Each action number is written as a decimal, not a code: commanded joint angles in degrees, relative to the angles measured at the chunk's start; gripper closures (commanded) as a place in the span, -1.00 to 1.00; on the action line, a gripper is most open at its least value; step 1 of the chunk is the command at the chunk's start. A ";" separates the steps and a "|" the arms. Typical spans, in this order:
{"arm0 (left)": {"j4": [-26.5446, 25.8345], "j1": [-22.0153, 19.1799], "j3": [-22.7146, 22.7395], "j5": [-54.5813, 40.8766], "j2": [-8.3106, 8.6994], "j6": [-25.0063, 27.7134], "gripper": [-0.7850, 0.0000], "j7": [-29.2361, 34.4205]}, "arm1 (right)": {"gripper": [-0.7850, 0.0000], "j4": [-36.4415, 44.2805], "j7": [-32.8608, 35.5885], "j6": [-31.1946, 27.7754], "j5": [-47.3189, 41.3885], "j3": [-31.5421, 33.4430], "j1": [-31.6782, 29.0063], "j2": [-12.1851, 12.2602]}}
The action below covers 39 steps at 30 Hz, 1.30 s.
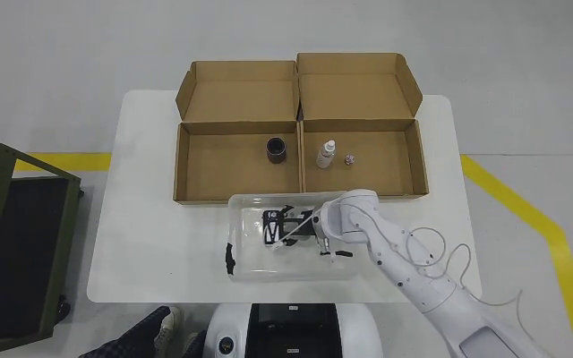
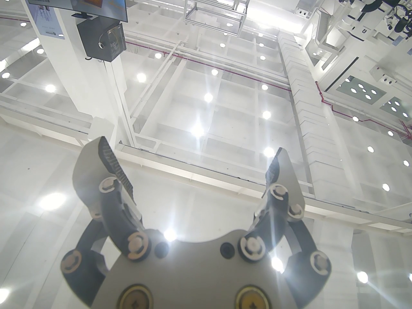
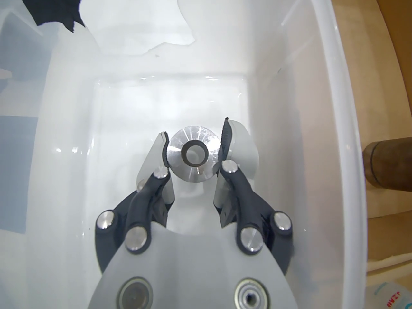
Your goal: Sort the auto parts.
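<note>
Right gripper (image 3: 195,134) clamped on metal ring (image 3: 208,143), inside clear bin (image 3: 339,98)

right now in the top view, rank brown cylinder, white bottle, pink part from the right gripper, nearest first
1. brown cylinder, left box, straight across from the right gripper
2. white bottle, right box
3. pink part, just beyond the bottle
</note>
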State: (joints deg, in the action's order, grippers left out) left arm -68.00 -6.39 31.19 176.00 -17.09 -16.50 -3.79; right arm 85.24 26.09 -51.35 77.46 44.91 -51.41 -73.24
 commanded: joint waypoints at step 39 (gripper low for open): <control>0.00 0.00 0.00 0.00 0.00 0.00 -1.00 0.00 | 1.00 31.08 -9.20 3.23 1.12 16.33 -10.18 4.43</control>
State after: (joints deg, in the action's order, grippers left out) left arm -68.00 -6.39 31.19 176.00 -17.09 -16.50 -3.79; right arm 115.92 17.21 -48.13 78.54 60.66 -61.23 -68.92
